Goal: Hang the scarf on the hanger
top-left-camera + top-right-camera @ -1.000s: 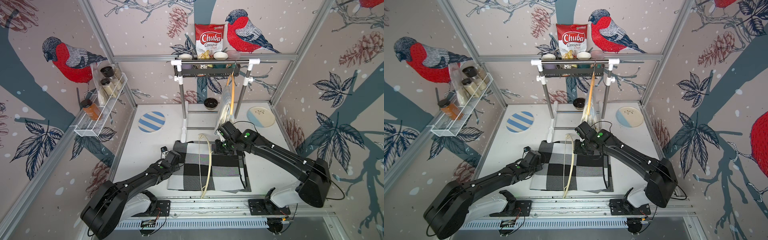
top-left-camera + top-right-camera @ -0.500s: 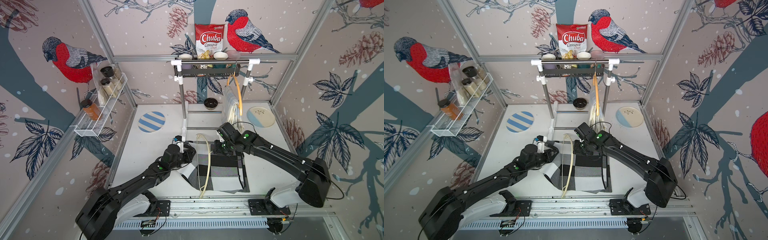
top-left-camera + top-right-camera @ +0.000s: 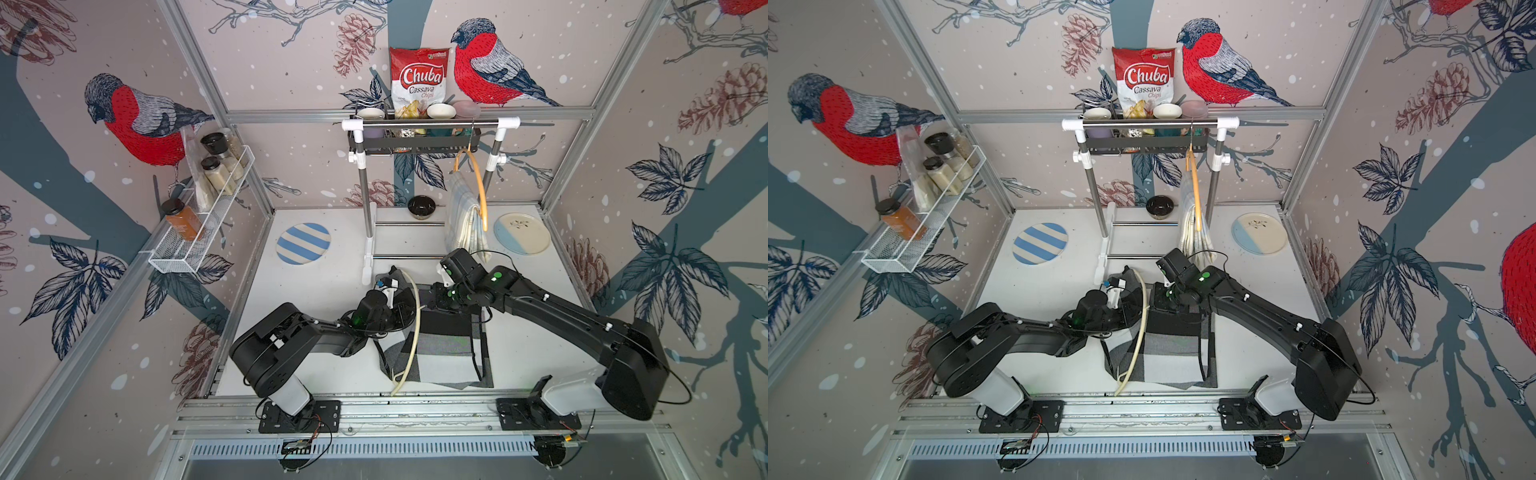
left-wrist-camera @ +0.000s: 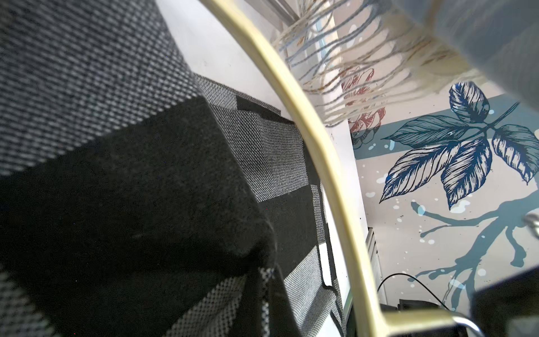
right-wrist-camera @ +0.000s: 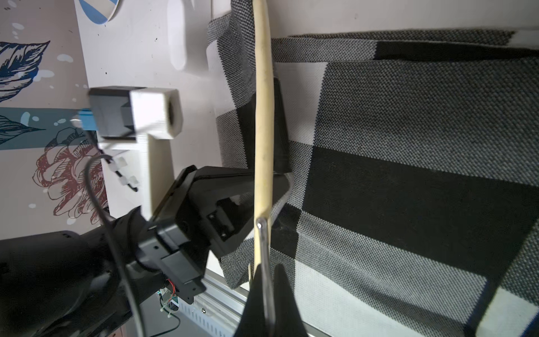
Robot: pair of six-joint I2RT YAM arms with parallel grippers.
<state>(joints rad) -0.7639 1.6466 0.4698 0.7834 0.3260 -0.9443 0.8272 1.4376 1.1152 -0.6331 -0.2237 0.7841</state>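
Note:
The black, grey and white checked scarf (image 3: 440, 353) (image 3: 1167, 353) lies on the table, and its left part is lifted and folded over towards the middle. A cream hanger (image 3: 415, 324) (image 3: 1139, 332) stands across the scarf, curving from the table's front edge upward. My left gripper (image 3: 404, 304) (image 4: 269, 291) is shut on the raised scarf edge (image 4: 145, 175), right beside the hanger bar (image 4: 320, 146). My right gripper (image 3: 438, 301) (image 5: 267, 306) is shut on the hanger's metal hook (image 5: 264, 262). The right wrist view has the left fingers (image 5: 280, 131) holding cloth just behind the hanger (image 5: 264, 116).
At the back stands a clothes rail (image 3: 428, 122), with a light plaid scarf (image 3: 463, 212) on an orange hanger. A striped plate (image 3: 302, 243), a black bowl (image 3: 421, 205) and a pale plate (image 3: 521, 232) lie on the table. A wire spice rack (image 3: 199, 224) sticks out from the left wall.
My left gripper has lifted the scarf's left edge off the table and carried it right and back to the hanger. The right arm has held still with the hanger.

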